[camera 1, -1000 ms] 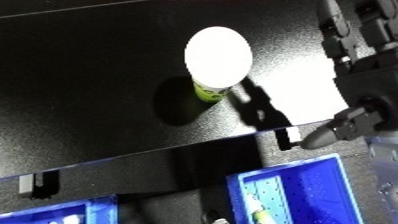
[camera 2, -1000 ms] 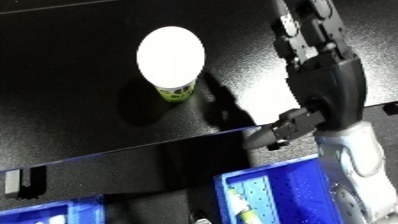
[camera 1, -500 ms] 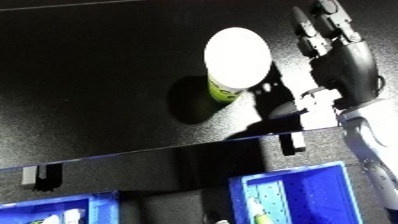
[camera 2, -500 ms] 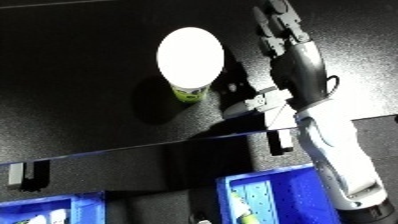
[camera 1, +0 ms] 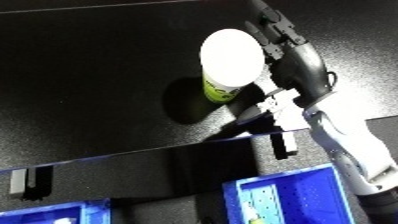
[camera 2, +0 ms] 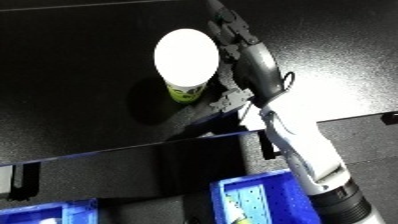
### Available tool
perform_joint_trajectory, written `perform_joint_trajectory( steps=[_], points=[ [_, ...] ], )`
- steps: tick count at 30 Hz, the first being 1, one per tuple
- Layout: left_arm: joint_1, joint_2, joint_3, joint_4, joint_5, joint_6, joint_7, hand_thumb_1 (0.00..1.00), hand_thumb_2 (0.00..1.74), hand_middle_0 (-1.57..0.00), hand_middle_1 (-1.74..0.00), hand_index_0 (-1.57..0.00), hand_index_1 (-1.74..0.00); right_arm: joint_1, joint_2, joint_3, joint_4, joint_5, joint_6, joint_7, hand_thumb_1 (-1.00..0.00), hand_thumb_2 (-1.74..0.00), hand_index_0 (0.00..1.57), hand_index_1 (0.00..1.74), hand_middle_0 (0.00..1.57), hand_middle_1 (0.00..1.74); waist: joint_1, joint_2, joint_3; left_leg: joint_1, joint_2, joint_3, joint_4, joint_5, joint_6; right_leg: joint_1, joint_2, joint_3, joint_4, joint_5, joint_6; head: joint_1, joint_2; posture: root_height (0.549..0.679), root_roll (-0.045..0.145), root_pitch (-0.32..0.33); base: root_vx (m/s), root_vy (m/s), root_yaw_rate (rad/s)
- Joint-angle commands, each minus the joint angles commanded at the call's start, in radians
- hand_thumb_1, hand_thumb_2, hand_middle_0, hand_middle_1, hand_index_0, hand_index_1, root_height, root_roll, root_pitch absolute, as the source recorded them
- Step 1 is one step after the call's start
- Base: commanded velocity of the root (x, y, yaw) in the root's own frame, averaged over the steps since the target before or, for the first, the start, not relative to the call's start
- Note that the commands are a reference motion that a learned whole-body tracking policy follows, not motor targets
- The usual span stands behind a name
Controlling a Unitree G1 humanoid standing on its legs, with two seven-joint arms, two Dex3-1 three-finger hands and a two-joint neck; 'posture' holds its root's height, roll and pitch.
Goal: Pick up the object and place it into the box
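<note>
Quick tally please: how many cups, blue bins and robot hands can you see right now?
Cups: 1, the white-lidded cup on the black table
Blue bins: 2, one at lower right, one at lower left
Robot hands: 1, the right robot hand beside the cup
Total: 4

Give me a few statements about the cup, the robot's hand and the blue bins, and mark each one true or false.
1. The cup stands upright on the black table. True.
2. The right hand is beside the cup, on its right. True.
3. The cup is already inside a blue bin. False: it is on the table, and the bins sit below the table's near edge.
4. The left hand holds the cup. False: no left hand shows in either view.
5. The cup has a red base. False: its lower part is green.
</note>
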Motion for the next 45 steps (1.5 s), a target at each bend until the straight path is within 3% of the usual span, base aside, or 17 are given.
perform_joint_trajectory(
  steps=[8, 9, 10, 16, 24, 31, 35, 39, 40, 41, 45],
  points=[
    [0.003, -0.005, -0.002, -0.003, 0.005, 0.007, -0.001, 0.0, 0.0, 0.0, 0.0, 0.0, 0.0, -0.016, 0.02, 0.028, -0.015, 0.011, 0.027, 0.01, -0.4, -0.7, 0.63, 0.7, 0.63, 0.7, 0.005, 0.002, 0.0, -0.003, -0.001, -0.001, 0.003, 0.0, -0.0006, -0.007, -0.0006, 0.004, 0.008, -0.003, -0.0014, 0.017, 0.012, 0.621, 0.072, -0.029, 0.031, 0.003, 0.024],
    [0.003, -0.005, -0.002, -0.003, 0.005, 0.007, -0.001, 0.0, 0.0, 0.0, 0.0, 0.0, 0.0, -0.016, 0.02, 0.028, -0.015, 0.011, 0.027, 0.01, -0.4, -0.7, 0.63, 0.7, 0.63, 0.7, 0.005, 0.002, 0.0, -0.003, -0.001, -0.001, 0.003, 0.0, -0.0006, -0.007, -0.0006, 0.004, 0.008, -0.003, -0.0014, 0.017, 0.012, 0.621, 0.072, -0.029, 0.019, -0.001, 0.025],
    [0.002, -0.006, -0.003, -0.005, 0.005, 0.01, 0.001, 0.0, 0.0, 0.0, 0.0, 0.0, 0.0, -0.013, 0.024, 0.031, -0.018, 0.012, 0.028, 0.008, -0.5, -0.87, 0.79, 0.87, 0.79, 0.87, 0.005, 0.002, 0.0, -0.006, -0.001, -0.002, 0.005, 0.0, -0.0005, -0.01, -0.0007, 0.005, 0.01, -0.003, -0.0014, 0.021, 0.021, 0.621, 0.073, -0.028, 0.012, -0.006, 0.029],
    [0.006, -0.005, -0.003, -0.015, 0.01, 0.018, 0.005, 0.0, 0.0, 0.0, 0.0, 0.0, 0.0, -0.002, 0.023, 0.028, -0.017, 0.023, 0.025, -0.005, -0.8, -1.39, 1.26, 1.39, 1.26, 1.39, 0.007, 0.001, -0.001, -0.007, -0.001, -0.002, 0.004, -0.001, -0.0009, -0.013, 0.0008, 0.005, 0.01, -0.003, -0.0008, 0.04, 0.038, 0.621, 0.072, -0.024, 0.008, -0.014, 0.016],
    [0.013, -0.005, -0.003, -0.013, 0.009, 0.012, 0.003, 0.0, 0.0, 0.0, 0.0, 0.0, 0.0, 0.018, 0.005, 0.004, -0.041, 0.03, 0.008, -0.027, -0.8, -1.39, 1.26, 1.39, 1.26, 1.39, -0.004, 0.003, -0.002, -0.004, -0.002, 0.009, 0.0, -0.004, 0.0001, -0.015, 0.0056, 0.009, 0.005, -0.001, 0.0006, 0.056, 0.061, 0.621, 0.071, -0.02, -0.007, -0.009, -0.015],
    [0.023, -0.012, 0.015, -0.01, -0.009, -0.003, 0.004, 0.0, 0.0, 0.0, 0.0, 0.0, 0.0, 0.097, -0.008, -0.053, -0.146, 0.034, -0.042, -0.036, -0.8, -1.39, 1.26, 1.39, 1.26, 1.39, -0.035, 0.0, -0.003, -0.001, 0.006, 0.023, -0.014, -0.002, -0.004, -0.026, 0.0174, 0.019, -0.004, 0.005, 0.0084, 0.127, 0.07, 0.622, 0.071, -0.007, -0.03, 0.02, -0.104],
    [0.038, -0.024, 0.038, -0.007, -0.029, -0.013, 0.008, 0.0, 0.0, 0.0, 0.0, 0.0, 0.0, 0.203, -0.013, -0.125, -0.22, 0.011, -0.106, -0.06, -0.8, -1.39, 1.26, 1.39, 1.26, 1.39, -0.066, -0.004, -0.001, 0.004, 0.015, 0.039, -0.021, -0.005, -0.0062, -0.027, 0.029, 0.029, -0.018, 0.011, 0.0129, 0.195, 0.065, 0.624, 0.071, 0.0, -0.029, 0.062, -0.171],
    [0.06, -0.042, 0.062, 0.007, -0.051, -0.03, 0.006, 0.0, 0.0, 0.0, 0.0, 0.0, 0.0, 0.325, -0.006, -0.236, -0.261, -0.003, -0.2, -0.131, -0.8, -1.39, 1.26, 1.39, 1.26, 1.39, -0.111, -0.004, 0.001, 0.017, 0.025, 0.06, -0.027, -0.013, -0.0068, -0.025, 0.0452, 0.043, -0.029, 0.013, 0.0158, 0.25, 0.057, 0.625, 0.072, 0.004, -0.017, 0.077, -0.167],
    [0.06, -0.042, 0.062, 0.007, -0.051, -0.03, 0.006, 0.0, 0.0, 0.0, 0.0, 0.0, 0.0, 0.325, -0.006, -0.236, -0.261, -0.003, -0.2, -0.131, -0.8, -1.39, 1.26, 1.39, 1.26, 1.39, -0.111, -0.004, 0.001, 0.017, 0.025, 0.06, -0.027, -0.013, -0.0068, -0.025, 0.0452, 0.043, -0.029, 0.013, 0.0158, 0.25, 0.057, 0.625, 0.072, 0.004, -0.014, 0.087, -0.175],
    [0.067, -0.053, 0.069, 0.02, -0.064, -0.041, 0.002, 0.0, 0.0, 0.0, 0.0, 0.0, 0.0, 0.383, 0.007, -0.295, -0.278, 0.0, -0.249, -0.148, -0.8, -1.39, 1.26, 1.39, 1.26, 1.39, -0.133, -0.002, 0.004, 0.027, 0.027, 0.072, -0.033, -0.017, -0.007, -0.023, 0.0549, 0.053, -0.033, 0.013, 0.0166, 0.275, 0.058, 0.626, 0.073, 0.005, -0.009, 0.1, -0.19],
    [0.076, -0.065, 0.082, 0.041, -0.091, -0.06, -0.011, 0.0, 0.0, 0.0, 0.0, 0.0, 0.0, 0.491, 0.023, -0.387, -0.314, 0.006, -0.324, -0.119, -0.8, -1.39, 1.26, 1.39, 1.26, 1.39, -0.174, 0.003, 0.012, 0.046, 0.027, 0.096, -0.043, -0.026, -0.0054, -0.02, 0.0724, 0.072, -0.039, 0.013, 0.0174, 0.325, 0.064, 0.627, 0.076, 0.006, -0.008, 0.101, -0.189]
  ],
)
